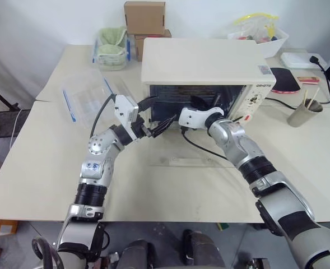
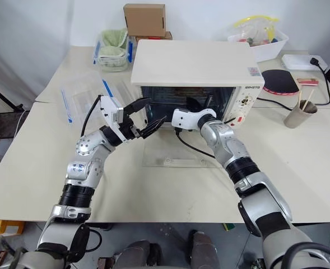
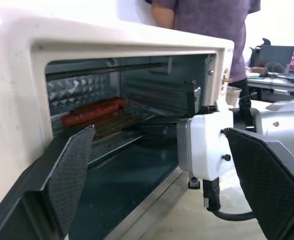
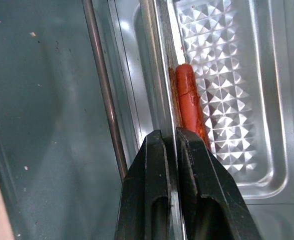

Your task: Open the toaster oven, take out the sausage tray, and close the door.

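Oven [image 1: 204,61] open, door [image 2: 179,151] flat on the tabletop [image 1: 41,162]. Right fingers [image 4: 169,150] clamp the tray's [image 4: 266,165] rim, sausage [image 4: 189,102] aboard; left gripper [image 2: 145,116] fingers apart at the mouth.

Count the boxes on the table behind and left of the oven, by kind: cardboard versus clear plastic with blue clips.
Cardboard boxes: 2
Clear plastic boxes with blue clips: 2
Total: 4
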